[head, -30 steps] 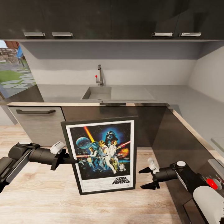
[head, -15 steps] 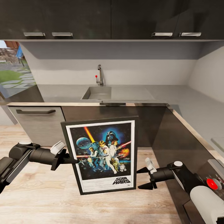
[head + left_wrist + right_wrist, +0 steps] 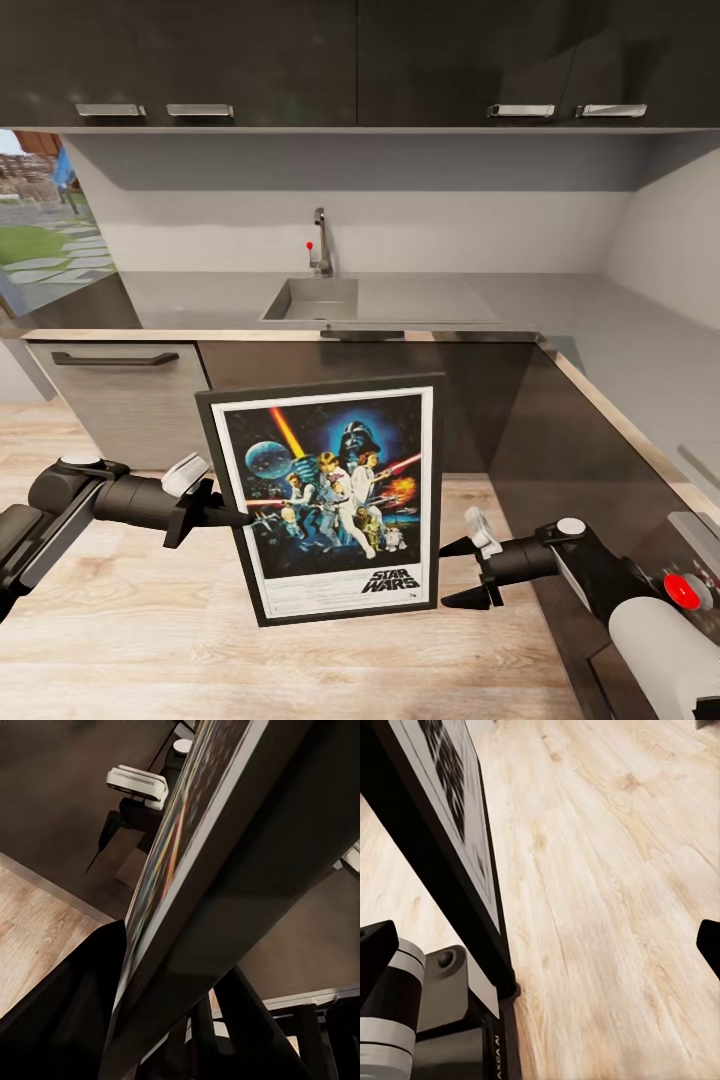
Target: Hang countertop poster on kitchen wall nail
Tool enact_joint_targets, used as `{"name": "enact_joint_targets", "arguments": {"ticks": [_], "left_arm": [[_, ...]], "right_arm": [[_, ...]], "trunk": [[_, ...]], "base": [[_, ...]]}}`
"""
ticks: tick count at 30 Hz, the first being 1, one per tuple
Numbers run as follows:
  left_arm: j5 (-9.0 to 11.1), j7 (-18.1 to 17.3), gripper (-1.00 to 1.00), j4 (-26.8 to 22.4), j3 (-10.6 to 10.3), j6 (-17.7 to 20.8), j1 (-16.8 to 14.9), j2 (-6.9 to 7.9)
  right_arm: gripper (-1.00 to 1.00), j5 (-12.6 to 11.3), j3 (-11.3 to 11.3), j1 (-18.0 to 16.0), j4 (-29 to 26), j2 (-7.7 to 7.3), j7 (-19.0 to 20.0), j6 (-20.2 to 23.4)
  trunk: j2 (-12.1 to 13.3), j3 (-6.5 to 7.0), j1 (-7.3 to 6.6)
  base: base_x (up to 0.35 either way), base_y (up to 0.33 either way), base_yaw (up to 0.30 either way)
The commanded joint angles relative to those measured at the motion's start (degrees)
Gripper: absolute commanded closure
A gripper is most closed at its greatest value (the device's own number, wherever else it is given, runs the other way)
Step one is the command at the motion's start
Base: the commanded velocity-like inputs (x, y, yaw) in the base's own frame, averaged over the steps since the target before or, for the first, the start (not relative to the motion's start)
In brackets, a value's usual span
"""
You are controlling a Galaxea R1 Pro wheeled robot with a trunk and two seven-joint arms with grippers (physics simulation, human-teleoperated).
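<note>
The black-framed Star Wars poster (image 3: 330,495) hangs upright in the air in front of the lower cabinets, its picture facing me. My left gripper (image 3: 238,517) is shut on its left edge. In the left wrist view the frame (image 3: 225,870) runs edge-on between the dark fingers (image 3: 67,1020). My right gripper (image 3: 446,574) stands open just right of the poster's lower right edge, apart from it. In the right wrist view the poster's edge runs down between the wide-open fingertips (image 3: 375,945). The grey countertop (image 3: 430,300) lies behind, bare.
A steel sink (image 3: 312,298) and tap (image 3: 321,243) sit in the countertop. Dark upper cabinets (image 3: 350,60) hang above. The counter turns along the right side (image 3: 640,370). Light wood floor (image 3: 150,620) spreads below. A window (image 3: 45,215) is at the left.
My right gripper has crept a little left, toward the poster's right edge, staying open. The poster and the left gripper have not moved.
</note>
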Motion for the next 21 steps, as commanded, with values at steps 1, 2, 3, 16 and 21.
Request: {"name": "enact_joint_targets", "arguments": {"ticks": [1,2,3,16,21], "left_arm": [[0.4,0.0,1.00,0.0,-0.1,0.6,-0.1,0.06],[0.4,0.0,1.00,0.0,-0.1,0.6,-0.1,0.06],[0.4,0.0,1.00,0.0,-0.1,0.6,-0.1,0.06],[0.4,0.0,1.00,-0.1,-0.2,0.6,0.0,0.06],[0.4,0.0,1.00,-0.1,-0.2,0.6,0.0,0.06]], "right_arm": [[-1.00,0.1,0.2,0.0,0.0,-0.02,0.0,-0.3],[-1.00,0.1,0.2,0.0,0.0,-0.02,0.0,-0.3],[-1.00,0.1,0.2,0.0,0.0,0.00,0.0,-0.3],[-1.00,0.1,0.2,0.0,-0.1,1.55,0.0,-0.3],[-1.00,0.1,0.2,0.0,-0.1,1.65,0.0,-0.3]], "trunk": [[0.0,-0.05,0.00],[0.0,-0.05,0.00],[0.0,-0.05,0.00],[0.0,-0.05,0.00],[0.0,-0.05,0.00]], "base": [[0.000,0.000,0.000],[0.000,0.000,0.000],[0.000,0.000,0.000],[0.000,0.000,0.000],[0.000,0.000,0.000]]}}
